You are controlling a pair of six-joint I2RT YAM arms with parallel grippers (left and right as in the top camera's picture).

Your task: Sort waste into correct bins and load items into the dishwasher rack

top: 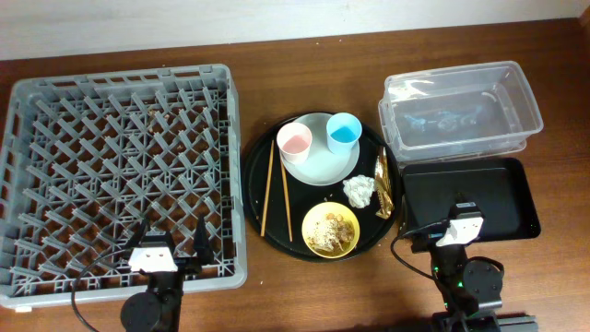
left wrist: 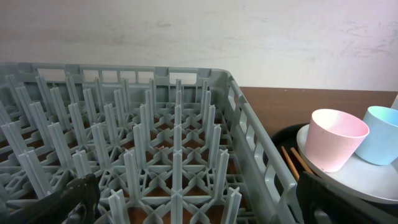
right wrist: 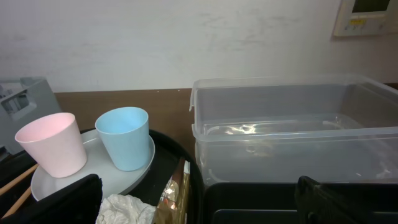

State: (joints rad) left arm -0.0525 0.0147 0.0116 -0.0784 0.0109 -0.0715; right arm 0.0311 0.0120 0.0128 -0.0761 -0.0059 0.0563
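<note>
**Rack** (top: 120, 175): grey square crate with a lattice of upright pegs, on the left of the table.

**Round tray** (top: 256, 166): black, mid-table, just right of the rack. It carries:
- **Plate** (top: 323, 168): white, round, at the far side.
- **Pink cup** (top: 295, 141) and **blue cup** (top: 343, 132): both upright and mouth up on the plate, pink on the left.
- **Chopsticks** (top: 268, 194): two thin brown sticks left of the plate, long axis running near to far, roughly parallel.
- **Bowl** (top: 330, 230): yellow, at the near edge, holding beige **scraps** (top: 334, 235).
- **Napkin** (top: 359, 191): white, crumpled, between plate and bowl.
- **Wrapper** (top: 383, 184): gold-brown, narrow, long axis near to far, at the tray's right edge beside the napkin.

**Tub** (top: 461, 111): clear, rectangular, far right, long axis left to right.

**Black tray** (top: 502, 198): shallow, rectangular, directly in front of the tub.

**Left gripper** (left wrist: 199, 205): above the rack's near right corner, fingers spread wide, nothing between them.

**Right gripper** (right wrist: 199, 202): over the black tray's near edge, fingers wide apart, holding nothing.

**Table** (top: 277, 295): brown wood.

**Wall** (right wrist: 186, 37): pale, with a white panel (right wrist: 372, 15) at upper right.
</note>
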